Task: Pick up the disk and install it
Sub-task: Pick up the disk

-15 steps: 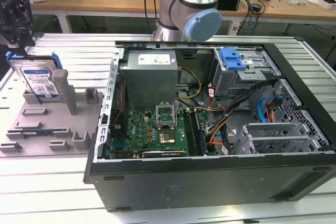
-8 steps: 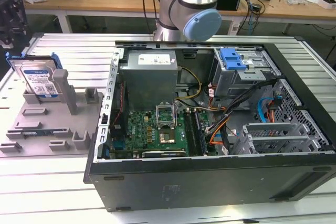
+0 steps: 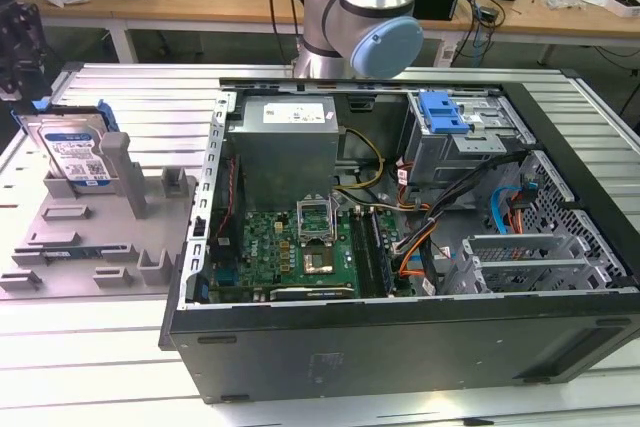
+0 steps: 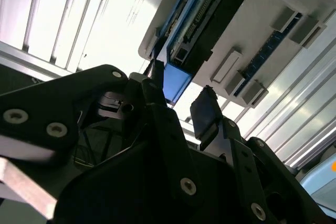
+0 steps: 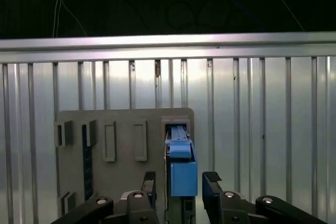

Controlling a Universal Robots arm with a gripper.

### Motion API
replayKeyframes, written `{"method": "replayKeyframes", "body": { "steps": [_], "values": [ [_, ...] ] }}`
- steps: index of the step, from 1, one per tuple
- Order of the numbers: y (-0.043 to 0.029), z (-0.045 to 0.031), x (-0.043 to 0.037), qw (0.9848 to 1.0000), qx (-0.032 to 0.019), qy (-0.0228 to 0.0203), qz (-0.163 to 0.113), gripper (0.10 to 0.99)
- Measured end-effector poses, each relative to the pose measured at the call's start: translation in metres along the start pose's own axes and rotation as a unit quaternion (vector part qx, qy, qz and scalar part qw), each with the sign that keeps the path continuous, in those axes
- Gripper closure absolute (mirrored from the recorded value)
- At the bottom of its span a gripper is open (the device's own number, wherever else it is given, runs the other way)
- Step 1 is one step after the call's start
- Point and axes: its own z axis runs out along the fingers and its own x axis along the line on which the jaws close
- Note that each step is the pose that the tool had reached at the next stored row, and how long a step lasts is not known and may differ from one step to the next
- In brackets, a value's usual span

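Observation:
The disk (image 3: 75, 152), a silver drive with a white-and-blue label in a blue carrier, stands on edge in a slot of the grey holder plate (image 3: 90, 237) at the exterior view's left. My gripper (image 3: 20, 57) hangs over its far end. In the first wrist view the gripper (image 5: 180, 182) is open, one black finger (image 5: 148, 182) on each side of the disk's blue carrier end (image 5: 182, 174), with small gaps showing. The second wrist view shows the same straddle: the gripper (image 4: 181, 95) sits around the blue corner of the disk (image 4: 176, 82).
An open computer case (image 3: 400, 347) lies on the ribbed metal table (image 3: 80, 367) to the exterior view's right of the holder. Inside it are a grey power supply (image 3: 285, 147), a green motherboard (image 3: 300, 247) and a drive bay with a blue latch (image 3: 442, 110). The arm's base (image 3: 360, 17) stands behind the case.

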Motion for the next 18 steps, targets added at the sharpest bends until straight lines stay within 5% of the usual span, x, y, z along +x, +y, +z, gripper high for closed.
{"method": "replayKeyframes", "body": {
  "steps": [18],
  "values": [
    [0.0001,0.005,-0.0038,1.0,0.0,0.0002,0.001,0.604]
  ]
}}
